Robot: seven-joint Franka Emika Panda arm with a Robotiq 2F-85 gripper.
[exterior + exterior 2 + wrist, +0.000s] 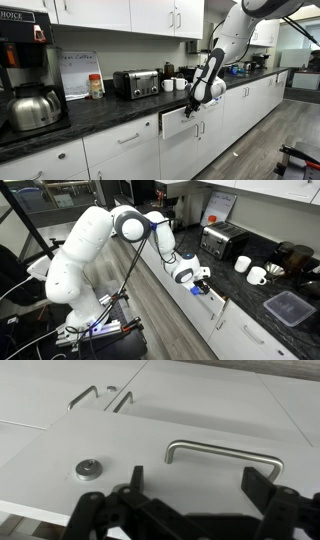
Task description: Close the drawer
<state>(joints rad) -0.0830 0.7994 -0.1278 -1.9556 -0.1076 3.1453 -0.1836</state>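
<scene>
The drawer (185, 122) stands a little way out of the white cabinet row under the dark countertop in both exterior views (222, 308). Its flat white front (150, 450) fills the wrist view, with the silver bar handle (225, 452) and a small round lock (90, 467). My gripper (197, 485) is open and empty, with its black fingers spread on either side below the handle, close to the front. It hangs just above and in front of the drawer in both exterior views (205, 92) (196, 279). I cannot see the drawer's inner box clearly.
On the counter stand a toaster (137, 83), a metal kettle (33, 108), mugs (258, 275) and a grey container (290, 307). Cabinet doors with handles (85, 397) lie beyond the drawer. The robot base (75, 280) stands on a dark raised mount.
</scene>
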